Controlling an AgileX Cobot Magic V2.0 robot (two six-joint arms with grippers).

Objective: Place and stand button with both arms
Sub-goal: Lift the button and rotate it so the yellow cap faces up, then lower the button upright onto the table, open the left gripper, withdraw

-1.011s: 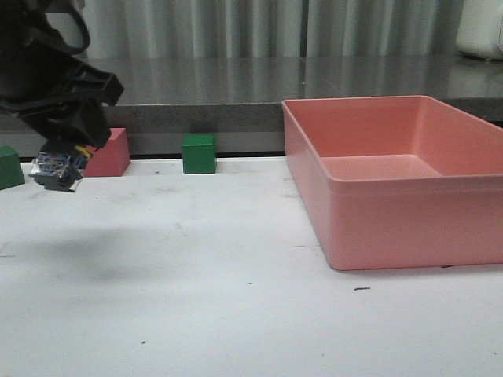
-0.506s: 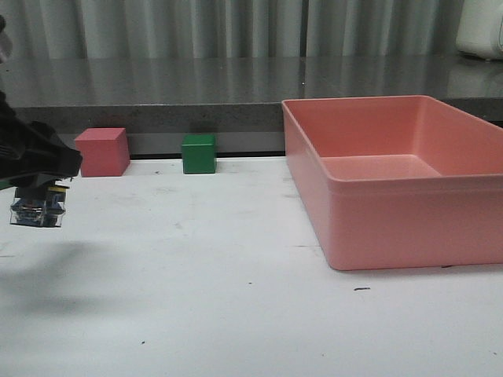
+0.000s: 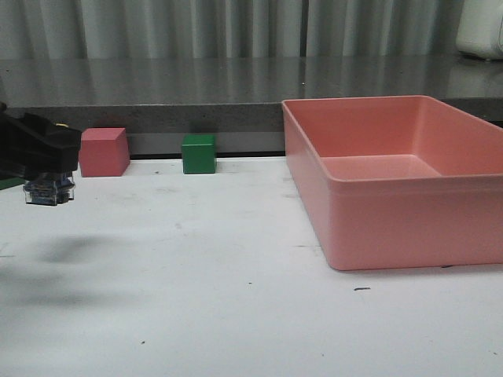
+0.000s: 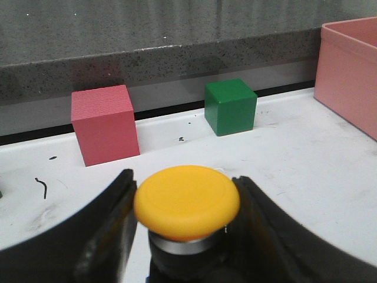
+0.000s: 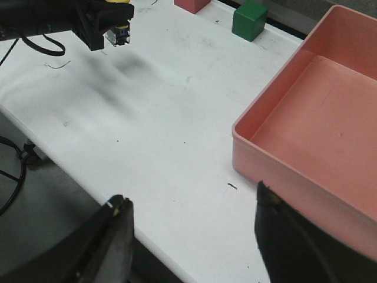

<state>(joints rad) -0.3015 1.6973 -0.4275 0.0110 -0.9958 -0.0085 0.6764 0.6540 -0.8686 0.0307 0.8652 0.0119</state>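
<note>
The button has a yellow mushroom cap over a black collar. My left gripper is shut on it, one dark finger on each side of the collar. In the front view the left gripper hangs at the far left, above the table, with the button's blue-black base sticking out below it. The right wrist view shows the same pair, the button under the black left arm. My right gripper is open and empty, high above the table's front edge, out of the front view.
A red cube and a green cube stand at the back of the white table, against a dark ledge. A large pink bin fills the right side. A green block edge shows at far left.
My left gripper has moved left with the button, uncovering the red cube. It dipped, then rose a little. The button's base now hangs more level.
</note>
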